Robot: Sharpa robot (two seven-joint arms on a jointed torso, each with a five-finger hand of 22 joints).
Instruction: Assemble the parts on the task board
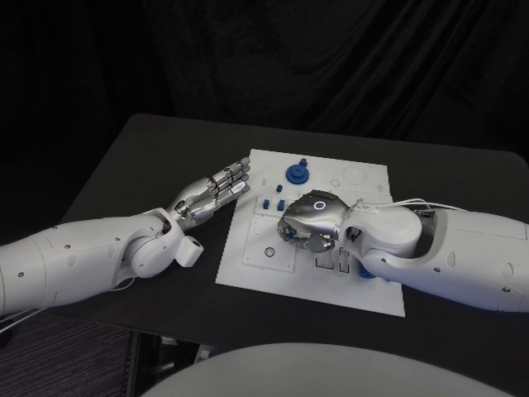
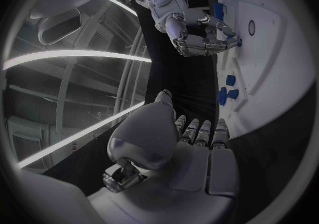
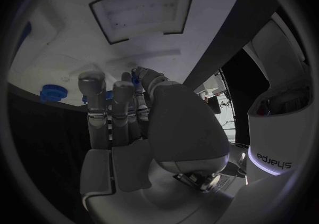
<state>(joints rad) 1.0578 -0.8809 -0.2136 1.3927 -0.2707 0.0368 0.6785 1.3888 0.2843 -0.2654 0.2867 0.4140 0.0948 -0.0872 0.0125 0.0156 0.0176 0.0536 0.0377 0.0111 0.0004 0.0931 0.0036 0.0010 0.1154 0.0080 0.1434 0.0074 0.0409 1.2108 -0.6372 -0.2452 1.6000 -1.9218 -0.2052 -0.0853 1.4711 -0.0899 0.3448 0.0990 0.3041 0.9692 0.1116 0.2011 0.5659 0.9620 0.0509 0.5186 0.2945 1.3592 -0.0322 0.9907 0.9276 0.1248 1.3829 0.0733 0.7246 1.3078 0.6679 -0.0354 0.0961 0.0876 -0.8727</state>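
White task board (image 1: 372, 285) lies mid-table, carrying at least four blue parts: one round knob (image 1: 297, 173) toward 12 o'clock, three small pieces (image 1: 277, 203) beside it. Left hand (image 1: 211, 193) hovers flat, released, fingertips at the board's 9 o'clock edge. Right hand (image 1: 309, 219) curls over the board's centre; it grasps a small blue part.

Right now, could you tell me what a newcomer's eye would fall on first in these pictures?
First the white task board in the middle of the black table, with the right robot hand hunched over its centre, fingers curled down among small blue parts. Next the left robot hand, stretched out flat with its fingertips at the board's left edge, holding nothing. A round blue knob stands out near the board's far edge.
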